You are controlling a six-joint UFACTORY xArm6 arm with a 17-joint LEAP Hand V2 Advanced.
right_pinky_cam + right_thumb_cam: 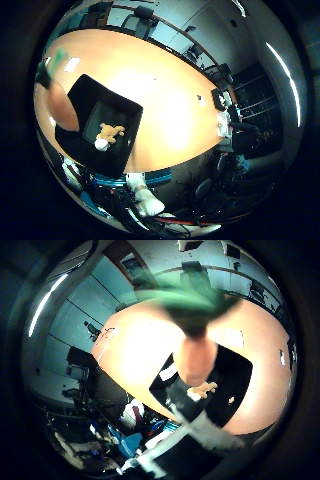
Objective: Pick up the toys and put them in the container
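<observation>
The carrot toy [197, 357] was hanging right up against the palm, orange body with its green leaves [190, 297] blurred because it was so close. It sat well above the table, so I'd say the hand [200, 425] had it clamped. One black-and-white finger [144, 196] crossed beside it, but the actual curl round the carrot wasn't clear.

Below it was the black container [75, 145], sitting on the orange oval table [165, 85] near its edge. A small tan plush toy [109, 134] with a white bit was already lying inside. My guess is the carrot was being carried high to clear the container's walls before the drop.

Nothing stood between the carrot and the container, and the tabletop around it looked bare. A few small dark and white items [220, 100] sat well apart at the table's far end. Office chairs [142, 15] lined the far side.
</observation>
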